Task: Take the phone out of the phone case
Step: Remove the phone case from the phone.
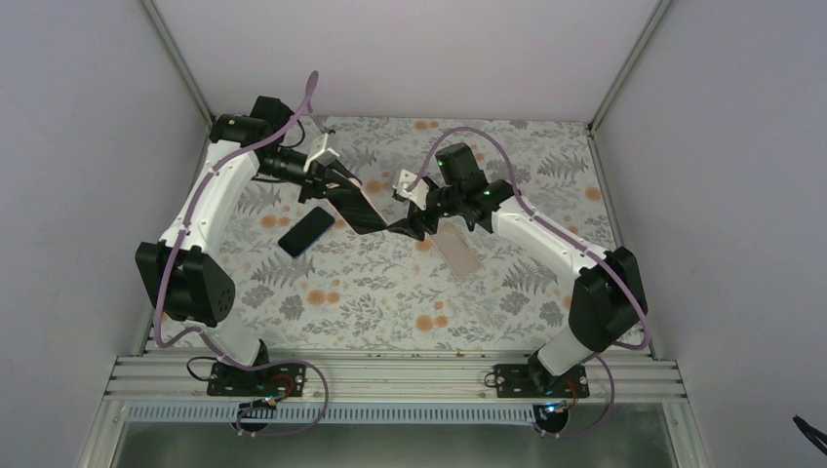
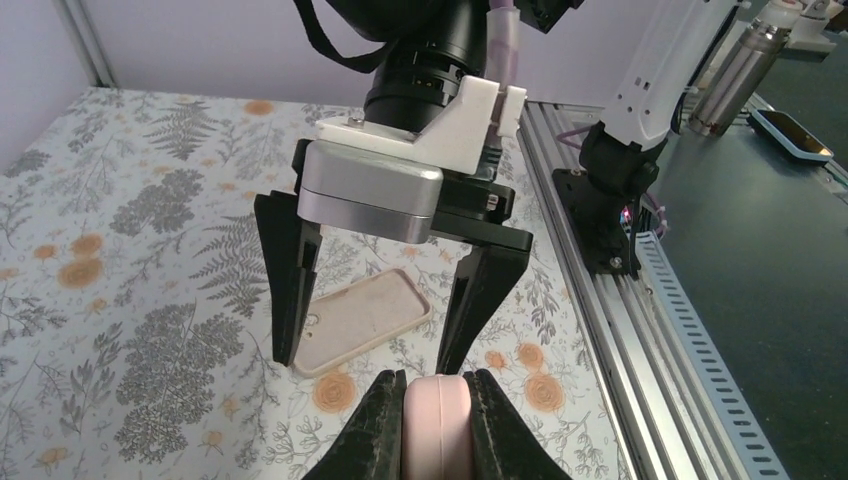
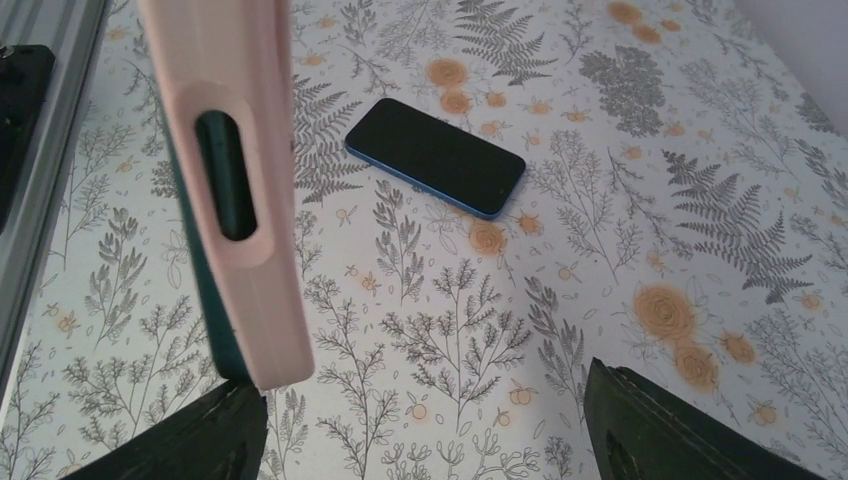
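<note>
Left gripper [image 2: 436, 388]: pressed together on one end of the pink case [image 3: 250, 260], held above the table [image 1: 390, 302], probably so the other arm can work on it.
Pink case: on edge, side cut-out facing the right wrist camera; runs from the left gripper toward 4 o'clock in the top view.
Phone [image 1: 353, 207]: inside that case, dark face up, not yet freed.
Right gripper [image 3: 422, 400]: spread wide, gripping nothing; waits at the case's free end, likely placed to pinch or peel there.
Phone from right gripper: 10 o'clock, just beside one finger; contact impossible to tell.
Loose phone [image 3: 435, 155]: flat on the table, 7 o'clock from the held case.
Empty case [image 2: 365, 320]: flat on the table, 5 o'clock from the right gripper.
</note>
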Action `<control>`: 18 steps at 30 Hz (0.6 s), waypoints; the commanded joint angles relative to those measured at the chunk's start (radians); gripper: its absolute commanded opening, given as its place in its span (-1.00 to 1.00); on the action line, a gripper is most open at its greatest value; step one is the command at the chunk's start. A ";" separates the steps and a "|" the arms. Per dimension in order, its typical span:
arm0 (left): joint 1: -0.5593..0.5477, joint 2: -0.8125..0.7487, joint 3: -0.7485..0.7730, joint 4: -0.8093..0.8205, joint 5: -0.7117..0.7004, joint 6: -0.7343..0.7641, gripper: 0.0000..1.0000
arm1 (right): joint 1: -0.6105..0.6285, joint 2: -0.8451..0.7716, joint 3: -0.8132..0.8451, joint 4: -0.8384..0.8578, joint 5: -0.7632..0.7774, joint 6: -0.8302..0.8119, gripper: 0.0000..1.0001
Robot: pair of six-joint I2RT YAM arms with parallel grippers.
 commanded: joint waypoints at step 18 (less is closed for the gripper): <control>-0.052 -0.016 -0.004 0.005 0.135 0.019 -0.95 | -0.049 0.008 0.092 0.141 0.013 0.082 0.65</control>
